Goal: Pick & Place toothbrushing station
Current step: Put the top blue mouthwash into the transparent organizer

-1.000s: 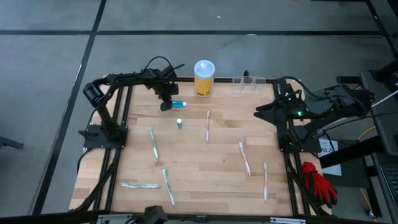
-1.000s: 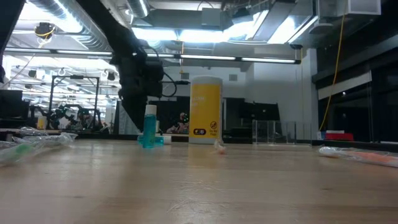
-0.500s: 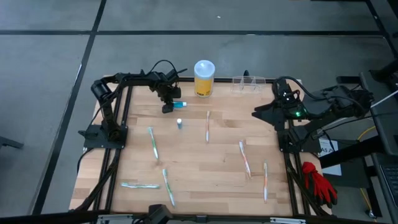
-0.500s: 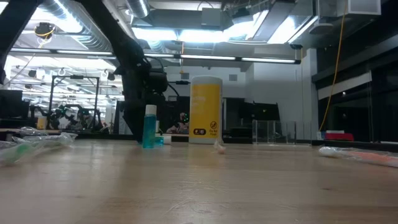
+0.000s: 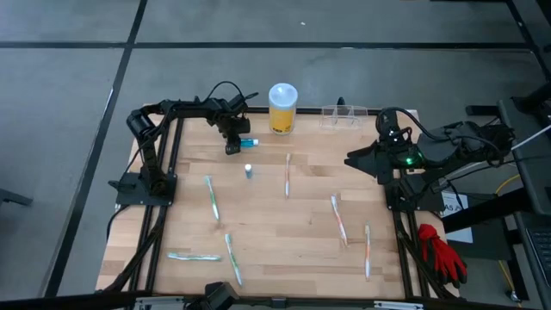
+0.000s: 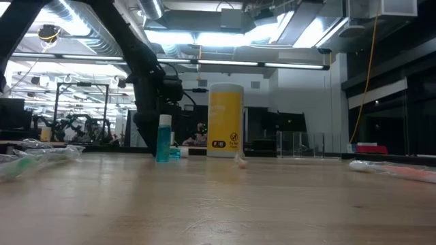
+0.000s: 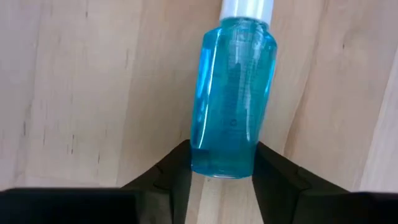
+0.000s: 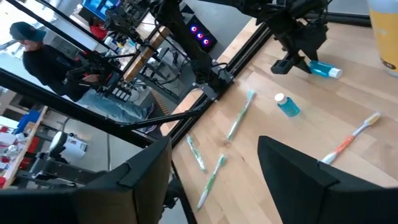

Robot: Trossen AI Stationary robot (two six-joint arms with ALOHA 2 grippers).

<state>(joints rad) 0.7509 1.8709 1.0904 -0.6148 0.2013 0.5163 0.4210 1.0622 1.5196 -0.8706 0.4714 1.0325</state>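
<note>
A small blue bottle (image 7: 231,93) with a white cap lies on its side on the wooden table, near the far left. My left gripper (image 5: 231,146) points steeply down over it, shut on its bottom end. A second small blue bottle (image 5: 248,170) stands upright a little nearer. The toothbrushing station (image 5: 344,116), a low see-through holder, rests on the table's far edge, right of the yellow canister (image 5: 282,108). My right gripper (image 8: 214,186) hangs open, high above the table's right side, holding nothing. My left gripper has the lying blue bottle's bottom end (image 7: 205,158) between its two fingers (image 7: 177,171), one against each side. The fingers come from above, pointing steeply down. The bottle lies flat on the table, its white cap pointing away from the gripper.
Several toothbrushes lie scattered over the table: one in the middle (image 5: 287,175), two at the right (image 5: 339,220), others at the near left (image 5: 232,257). Red gloves (image 5: 441,254) lie off the table's right edge.
My left gripper has come down onto the lying blue bottle. The bottle has stayed where it was on the table.
</note>
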